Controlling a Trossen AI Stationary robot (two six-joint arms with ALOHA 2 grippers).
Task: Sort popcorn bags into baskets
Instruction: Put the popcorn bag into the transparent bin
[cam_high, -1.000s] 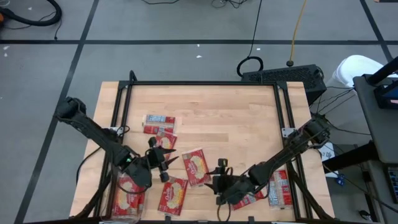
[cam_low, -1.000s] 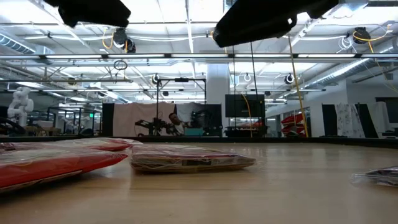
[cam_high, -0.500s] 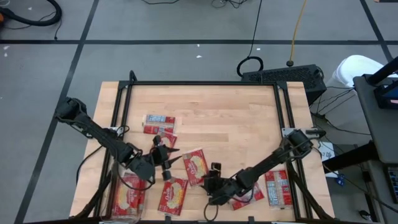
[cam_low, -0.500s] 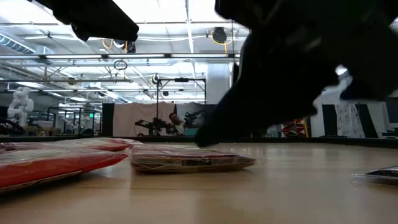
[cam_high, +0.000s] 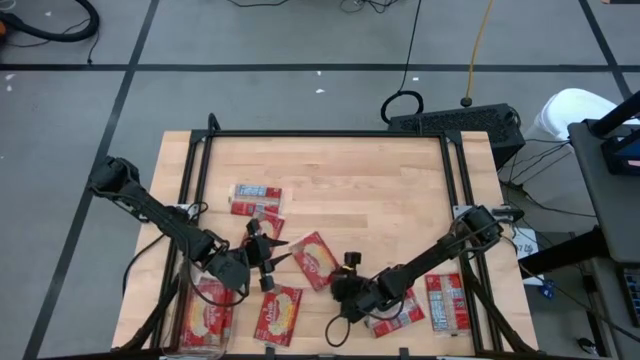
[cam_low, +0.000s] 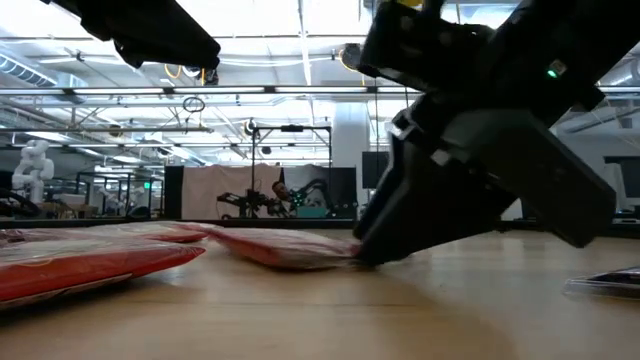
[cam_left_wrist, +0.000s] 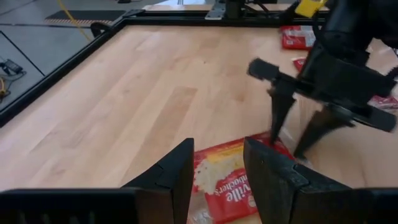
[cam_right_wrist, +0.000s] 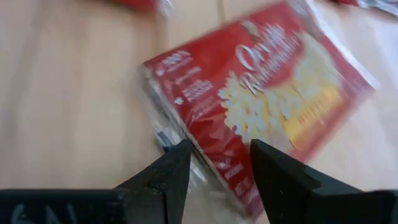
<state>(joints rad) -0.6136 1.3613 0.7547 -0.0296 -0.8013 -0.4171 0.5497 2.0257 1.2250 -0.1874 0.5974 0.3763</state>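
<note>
While the right end effector (cam_high: 336, 284) straddles a bag's (cam_high: 312, 259) edge half-open, gripping nothing, that light, crinkly, slippery packet looks best pinched there.

The red popcorn bag (cam_right_wrist: 261, 99) carries white script lettering, too blurred to read.

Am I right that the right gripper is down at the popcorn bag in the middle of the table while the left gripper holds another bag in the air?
Not quite. The right gripper is down at the middle popcorn bag, but the left gripper holds nothing: the left wrist view shows bare fingers with a gap between them, over a bag lying on the table.
</note>
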